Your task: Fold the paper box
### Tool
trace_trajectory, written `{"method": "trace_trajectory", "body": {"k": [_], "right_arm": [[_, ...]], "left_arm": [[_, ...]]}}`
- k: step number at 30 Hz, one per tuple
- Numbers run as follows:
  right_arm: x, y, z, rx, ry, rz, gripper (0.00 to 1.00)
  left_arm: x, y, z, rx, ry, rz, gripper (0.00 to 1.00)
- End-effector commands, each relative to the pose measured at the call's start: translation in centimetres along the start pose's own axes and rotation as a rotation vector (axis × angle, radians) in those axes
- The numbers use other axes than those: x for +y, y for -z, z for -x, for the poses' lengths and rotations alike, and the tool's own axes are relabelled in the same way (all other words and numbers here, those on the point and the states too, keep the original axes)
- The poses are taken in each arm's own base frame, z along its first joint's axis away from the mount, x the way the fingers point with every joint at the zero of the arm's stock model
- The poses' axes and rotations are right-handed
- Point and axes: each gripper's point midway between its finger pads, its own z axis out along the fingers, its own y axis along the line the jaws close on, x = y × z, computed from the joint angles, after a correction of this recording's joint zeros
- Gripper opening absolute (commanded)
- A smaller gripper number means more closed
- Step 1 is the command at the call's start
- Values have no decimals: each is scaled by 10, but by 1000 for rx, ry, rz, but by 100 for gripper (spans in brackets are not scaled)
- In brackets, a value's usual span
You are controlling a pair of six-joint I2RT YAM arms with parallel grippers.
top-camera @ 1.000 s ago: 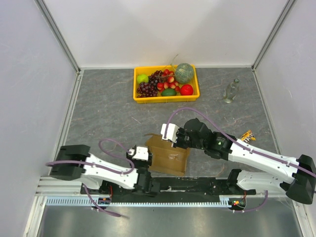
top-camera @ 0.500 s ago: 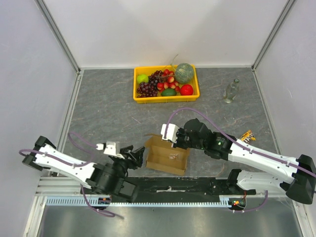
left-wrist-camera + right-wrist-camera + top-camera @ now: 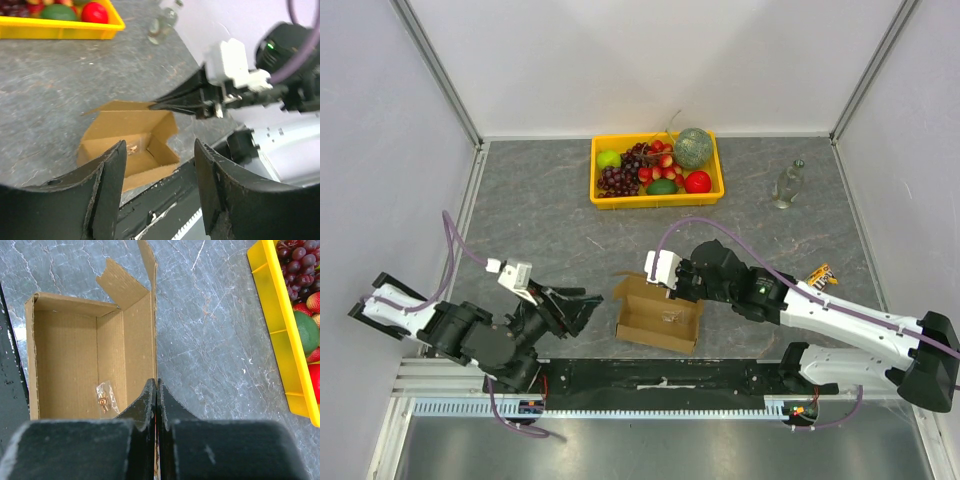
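Brown card makes the paper box [image 3: 658,318]. It sits on the grey table [image 3: 540,230] near the front edge, between the two arms. Its walls stand up and its top is open. One flap [image 3: 122,282] sticks up loose at a corner, and a tiny clear packet [image 3: 104,397] lies inside.

The right gripper [image 3: 156,390] has its fingers pressed tight together, with the tips right at the top edge of the far long wall. I cannot tell if any card is caught between them. The left gripper [image 3: 585,308] is spread wide and holds nothing. It hangs beside the box, a little apart, and points at it.

I think the job now is to tuck in the loose flap. To do it well, the right arm should keep its wall steady so the box does not slide. The left one should come in low and slow, push the flap along its crease, and not squash the walls.
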Motion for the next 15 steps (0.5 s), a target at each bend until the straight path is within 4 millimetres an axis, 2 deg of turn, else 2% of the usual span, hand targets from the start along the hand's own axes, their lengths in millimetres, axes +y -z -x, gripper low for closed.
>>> {"method": "trace_trajectory", "body": {"k": [1, 3, 6, 9, 11, 15], "right_arm": [[-1, -1, 10, -35, -13, -1, 0], [0, -2, 12, -38, -9, 6, 0], [2, -1, 15, -36, 4, 10, 0], [3, -1, 15, -21, 8, 11, 0], [5, -2, 15, -13, 7, 17, 0], [8, -4, 14, -5, 2, 22, 0]], "left_arm": [[-52, 6, 17, -25, -123, -256, 63], [-52, 9, 21, -27, -107, -286, 63], [-58, 18, 38, -62, -56, -380, 63], [-58, 21, 49, -81, -61, -404, 63], [-61, 20, 49, -71, -98, -393, 63], [-80, 17, 39, -24, -201, -379, 63]]}}
